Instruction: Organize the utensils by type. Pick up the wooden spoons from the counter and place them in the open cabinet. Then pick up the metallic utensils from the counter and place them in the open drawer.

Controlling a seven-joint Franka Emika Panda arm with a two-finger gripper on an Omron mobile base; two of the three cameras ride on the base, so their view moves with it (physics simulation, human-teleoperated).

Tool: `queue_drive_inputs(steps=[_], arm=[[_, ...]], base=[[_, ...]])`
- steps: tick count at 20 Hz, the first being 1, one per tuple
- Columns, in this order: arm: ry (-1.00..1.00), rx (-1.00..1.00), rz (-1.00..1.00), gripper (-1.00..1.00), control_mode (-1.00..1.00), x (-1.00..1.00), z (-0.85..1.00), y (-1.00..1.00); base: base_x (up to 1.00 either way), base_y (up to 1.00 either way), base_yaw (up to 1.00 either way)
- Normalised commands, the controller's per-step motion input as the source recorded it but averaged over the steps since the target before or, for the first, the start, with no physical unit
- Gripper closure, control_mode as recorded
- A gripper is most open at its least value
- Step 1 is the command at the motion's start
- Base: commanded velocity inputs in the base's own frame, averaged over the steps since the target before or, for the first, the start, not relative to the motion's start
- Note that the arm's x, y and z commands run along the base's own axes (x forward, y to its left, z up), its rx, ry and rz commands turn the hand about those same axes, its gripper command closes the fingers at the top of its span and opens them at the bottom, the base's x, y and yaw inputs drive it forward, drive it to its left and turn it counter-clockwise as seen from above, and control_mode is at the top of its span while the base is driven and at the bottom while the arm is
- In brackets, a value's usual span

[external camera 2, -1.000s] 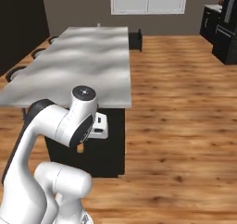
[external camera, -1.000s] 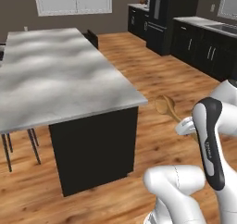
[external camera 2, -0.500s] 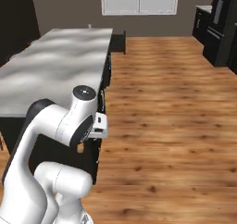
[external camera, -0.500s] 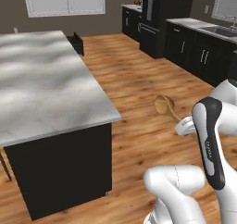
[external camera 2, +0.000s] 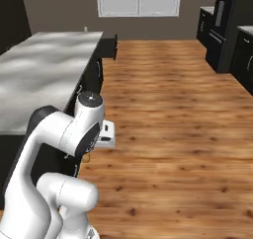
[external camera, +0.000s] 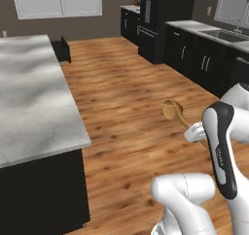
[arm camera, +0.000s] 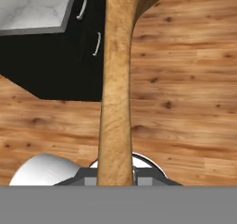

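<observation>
- Step in hand, as you can judge it: the carry leg of the first half. One wooden spoon (external camera: 175, 115) is off the counter (external camera: 34, 108) and in the gripper (arm camera: 115, 179), on its way to the open cabinet.
- End effector: narrow, jaws pinched on the spoon's handle. In the hand view the handle rises straight out from between the finger tips at 6 o'clock and runs to 12 o'clock.
- Where the spoon is: in the left base view the round bowl sits at about 3 o'clock of frame, poking up and to the left from behind the white forearm, in the air above the wood floor (external camera: 126, 98), well apart from the counter.
- The counter is at 9 o'clock in the left base view and at 10 o'clock in the right base view; in the hand view its marble corner shows at 11 o'clock over the black base cabinets (arm camera: 60, 65).
- Spoon look: tan-orange wood with visible grain, straight handle, widening into the bowl at the top edge of the hand view. The bowl is cut off there, so you can't read its face.
- Handle looks centred in the grip and in line with the hand; no tilt you can see.
- You can't pick out an open wall cabinet from these views; the black units at 1–3 o'clock in the left base view are too far to tell which is open.
- Next move calls for: get the base in front of the wall cabinet, raise the arm to shelf height, lead with the bowl end, keep the jaws pinched until the spoon rests inside.
- Risk, as a judgement: the long spoon sticks out ahead of the hand and could clip a door edge.
</observation>
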Motion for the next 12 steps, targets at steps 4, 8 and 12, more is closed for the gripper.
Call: queue_drive_inputs(steps=[4, 8, 12], arm=[[0.0, 0.0, 0.0, 1.0, 1.0, 0.0, 0.0, 0.0], [0.0, 0.0, 0.0, 1.0, 1.0, 0.0, 0.0, 0.0], [0.0, 0.0, 0.0, 1.0, 1.0, 0.0, 0.0, 0.0]], base=[[0.22, -0.29, -0.75], [0.02, -0.11, -1.0], [0.1, -0.09, -0.96]])
